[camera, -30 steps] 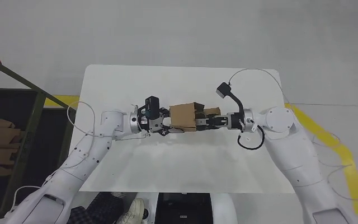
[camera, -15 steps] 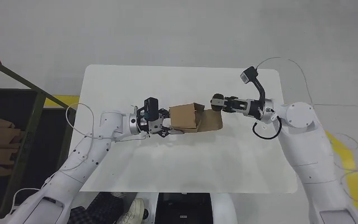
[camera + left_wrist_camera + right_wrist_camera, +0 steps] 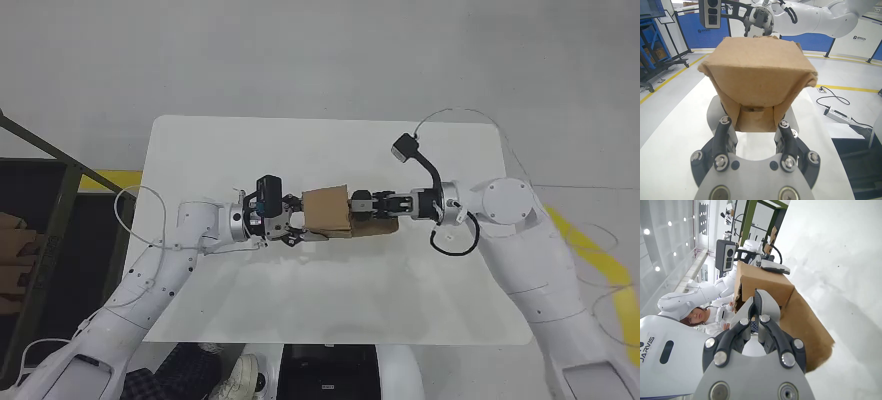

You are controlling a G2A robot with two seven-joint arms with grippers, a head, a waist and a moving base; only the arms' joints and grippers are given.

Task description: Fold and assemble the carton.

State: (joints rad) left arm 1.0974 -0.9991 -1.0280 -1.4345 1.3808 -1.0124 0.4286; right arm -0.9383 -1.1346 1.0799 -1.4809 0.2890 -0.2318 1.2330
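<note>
jaws first: left jaws are pinching the narrow folded end of the carton (image 3: 761, 79), clamped across it from both sides. right jaws are pressed together with nothing between them that i can see, tip right up against the carton's open end, just above the loose flap (image 3: 379, 228) that sticks out in the air above the tabletop (image 3: 200, 150). carton is held up over mid-tabletop, strung between the two arms.

handling-wise: looks like plain thin corrugated card, empty, so i'd guess basically weightless and not slippery. probably stiff along the panels but gives at the creases, and the torn edges look ragged, so squeeze hard and it likely dents or rips. i'd take hold at folded edges or corners where it's doubled up, and push flaps close to the crease, not mid-panel.
</note>
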